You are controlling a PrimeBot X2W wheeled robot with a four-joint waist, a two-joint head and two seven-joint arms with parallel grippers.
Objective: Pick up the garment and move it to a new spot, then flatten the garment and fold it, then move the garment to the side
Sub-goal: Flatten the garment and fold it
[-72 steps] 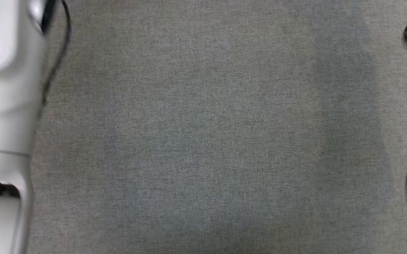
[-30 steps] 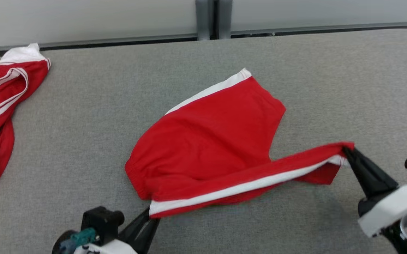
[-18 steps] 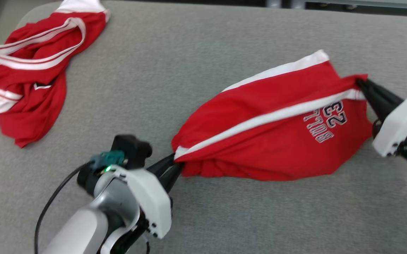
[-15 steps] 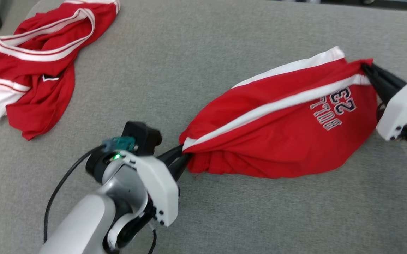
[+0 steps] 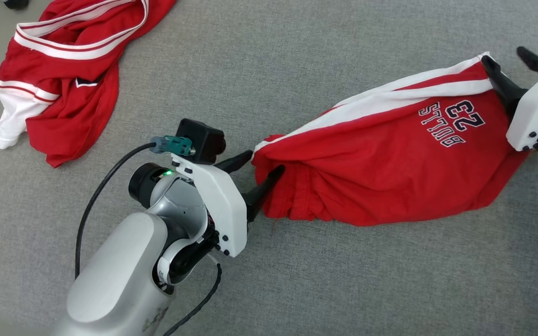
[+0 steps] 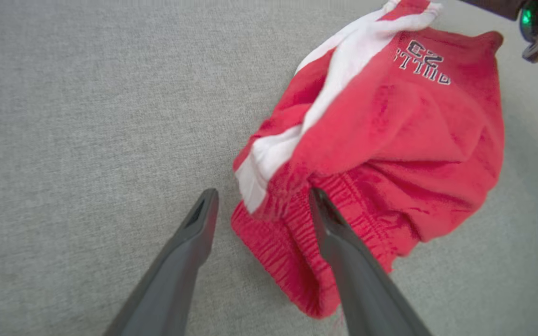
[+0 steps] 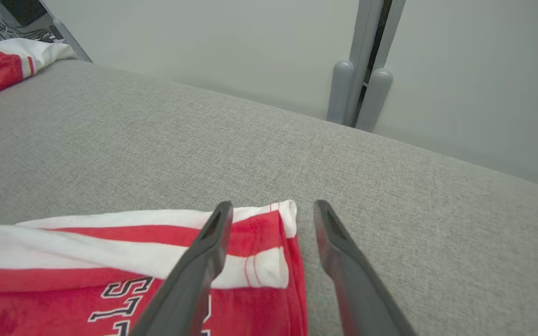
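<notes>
Garment (image 5: 390, 154), red with white stripes and "BULLS 23" print facing up, lies on the grey pad (image 5: 296, 280). It sits right of centre in the head view, lengthwise between the two grippers. A few seconds ago both claws were pinched shut on its ends; now both have let go. Left gripper (image 5: 265, 161) has its fingers spread at the elastic waistband end. In the left wrist view the bunched waistband sits between the fingers, one finger over the cloth and the other over bare pad. Right gripper (image 5: 503, 53) is released too, fingers spread at the striped hem end. In the right wrist view the hem corner is between the fingers, one finger over the stripes and the other over bare pad. The ends were pulled up taut before; now the cloth lies slack on the pad. The head camera has shifted as well, so the whole scene sits differently. Second garment (image 5: 63, 70) is crumpled at upper left, well apart.
</notes>
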